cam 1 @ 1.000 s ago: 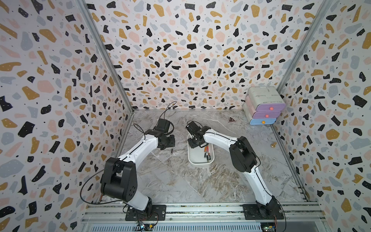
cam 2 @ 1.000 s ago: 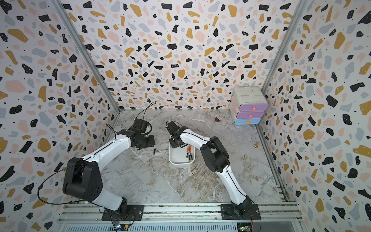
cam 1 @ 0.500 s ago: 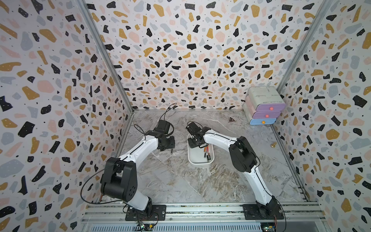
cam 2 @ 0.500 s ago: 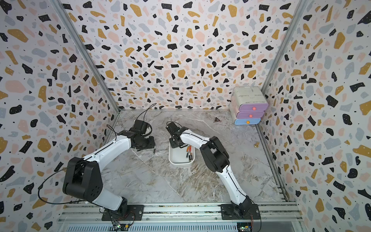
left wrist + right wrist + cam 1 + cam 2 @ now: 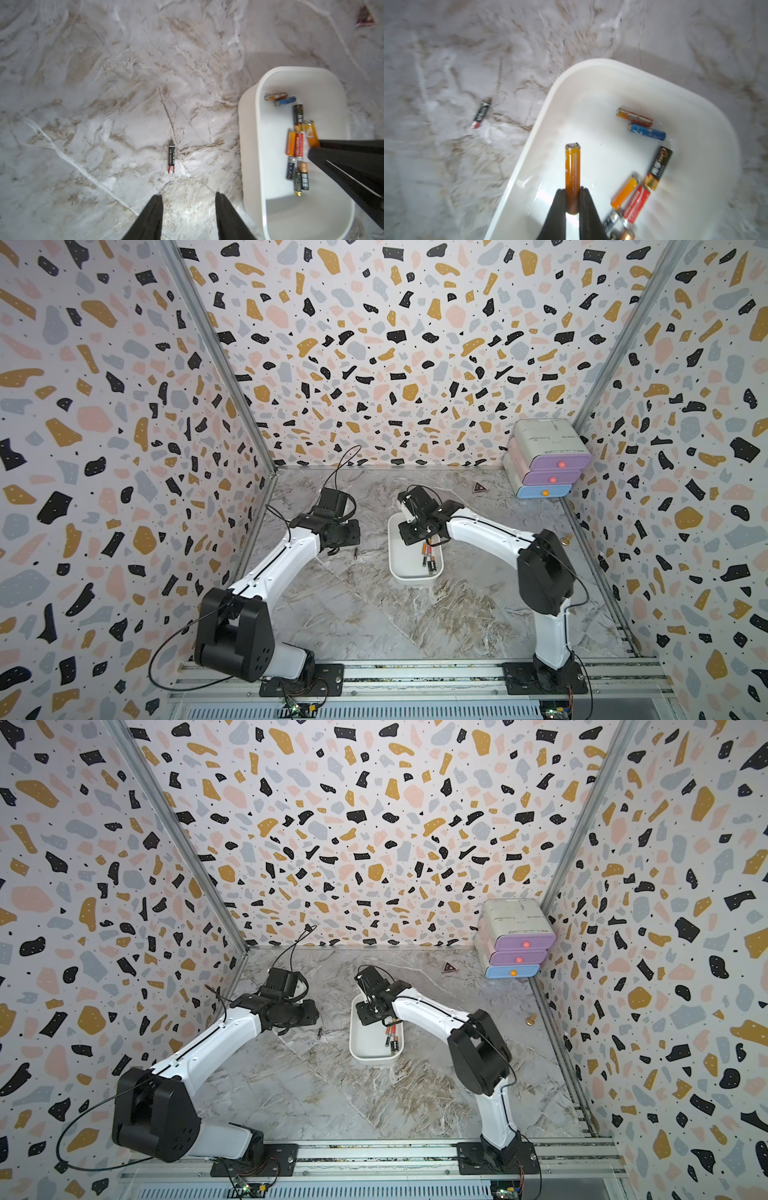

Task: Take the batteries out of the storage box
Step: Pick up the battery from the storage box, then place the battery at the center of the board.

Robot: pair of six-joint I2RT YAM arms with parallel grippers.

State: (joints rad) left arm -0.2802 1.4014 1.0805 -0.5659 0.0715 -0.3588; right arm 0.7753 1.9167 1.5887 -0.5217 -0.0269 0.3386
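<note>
The storage box (image 5: 393, 549) is a shallow white tray in the middle of the floor, seen in both top views (image 5: 354, 1040). Several batteries (image 5: 646, 133) lie in it, mostly along one long side (image 5: 297, 145). My right gripper (image 5: 572, 196) hangs over the box's far end (image 5: 417, 526) and is shut on an orange battery (image 5: 572, 168), which sticks out past its tips. My left gripper (image 5: 188, 199) stands open over bare floor beside the box (image 5: 249, 128), holding nothing. A black-and-red battery (image 5: 171, 159) lies on the floor just ahead of it (image 5: 355, 552).
A pastel purple-and-blue drawer unit (image 5: 544, 458) stands at the back right corner. A small brass knob (image 5: 566, 538) lies by the right wall. A dark triangular piece (image 5: 479, 487) sits near the back. Patterned walls close in three sides.
My right gripper has closed on the orange battery inside the box. Both arms have visibly shifted in the top views.
</note>
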